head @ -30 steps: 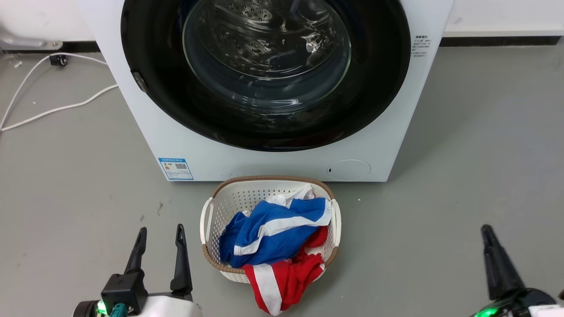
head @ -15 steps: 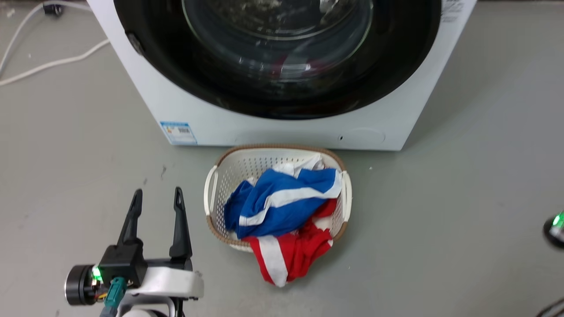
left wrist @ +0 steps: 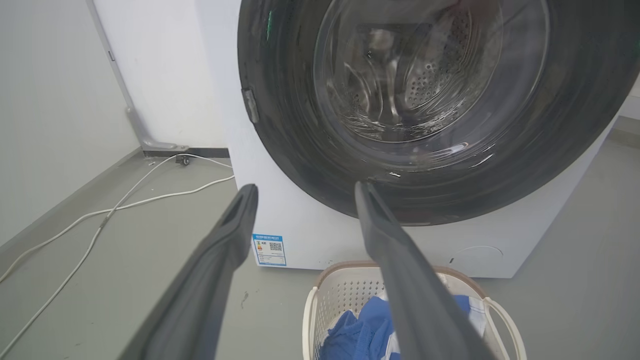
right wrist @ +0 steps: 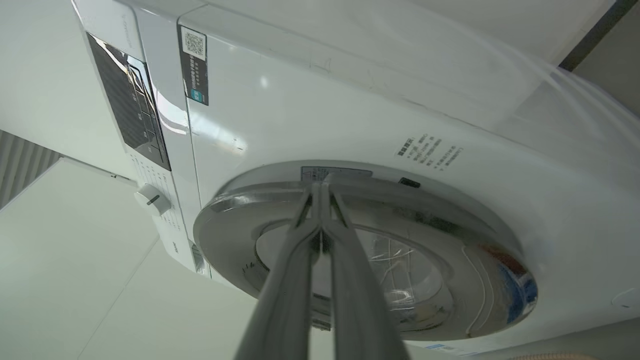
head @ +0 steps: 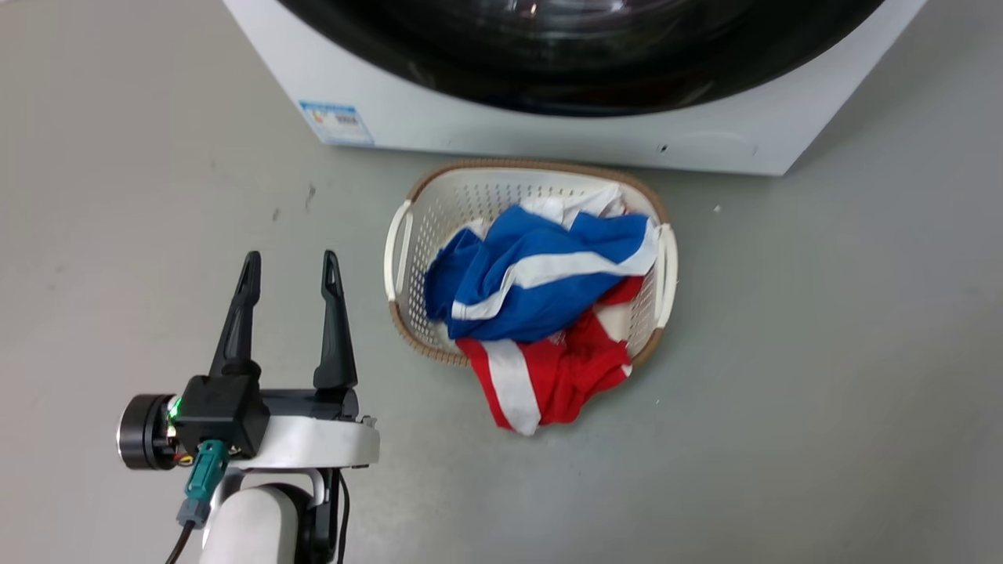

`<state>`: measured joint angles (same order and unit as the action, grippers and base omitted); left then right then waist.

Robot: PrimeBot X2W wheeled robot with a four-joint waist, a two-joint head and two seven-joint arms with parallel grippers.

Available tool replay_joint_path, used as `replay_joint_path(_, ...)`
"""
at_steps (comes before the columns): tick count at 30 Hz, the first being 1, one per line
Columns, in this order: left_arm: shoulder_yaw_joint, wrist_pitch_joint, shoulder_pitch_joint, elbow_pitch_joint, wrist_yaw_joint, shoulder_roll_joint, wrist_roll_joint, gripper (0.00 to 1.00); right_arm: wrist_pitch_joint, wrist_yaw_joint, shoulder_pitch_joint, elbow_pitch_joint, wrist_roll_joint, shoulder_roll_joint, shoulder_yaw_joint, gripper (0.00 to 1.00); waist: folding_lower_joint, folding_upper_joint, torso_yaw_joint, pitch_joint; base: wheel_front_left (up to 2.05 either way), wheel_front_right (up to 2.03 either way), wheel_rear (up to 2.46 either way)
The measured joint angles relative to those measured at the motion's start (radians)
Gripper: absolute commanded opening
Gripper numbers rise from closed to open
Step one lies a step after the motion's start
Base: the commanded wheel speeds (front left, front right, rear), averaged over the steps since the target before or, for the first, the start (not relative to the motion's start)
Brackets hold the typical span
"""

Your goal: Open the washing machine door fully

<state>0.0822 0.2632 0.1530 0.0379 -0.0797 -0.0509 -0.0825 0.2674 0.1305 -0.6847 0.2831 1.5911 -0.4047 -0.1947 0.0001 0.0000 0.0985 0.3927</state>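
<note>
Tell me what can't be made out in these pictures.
Head view: top edge cuts off most of the washing machine door.
Right wrist view: whether the right gripper touches the door rim; its fingers cover the spot.
Left wrist view: a finger of the left gripper hides part of the basket.
Blue label print: too small.

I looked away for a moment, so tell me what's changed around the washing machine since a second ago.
The head camera tilted down, so the scene only shifted in frame. The right gripper moved away from the lower right and now points, shut, at the rim of the washing machine door. Unchanged: door ajar, left gripper open over the floor beside the laundry basket.
</note>
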Motion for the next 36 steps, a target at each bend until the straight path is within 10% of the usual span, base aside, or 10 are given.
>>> replay_joint_path(22, 0.045, 0.000, 0.063, 0.021, -0.026, 0.000, -0.045, 1.00, 0.169, -0.001, -0.449, 0.279, -0.210, -0.120, 0.216, 0.00, 0.0000, 0.0000, 0.093, 0.202, 0.00, 0.00, 0.00)
replay_joint_path(36, 0.029, 0.000, 0.065, 0.019, -0.029, 0.001, -0.039, 1.00, 0.216, -0.004, -0.334, 0.174, -0.194, -0.098, 0.237, 0.00, 0.0000, 0.0000, 0.064, 0.175, 0.00, 0.00, 0.00)
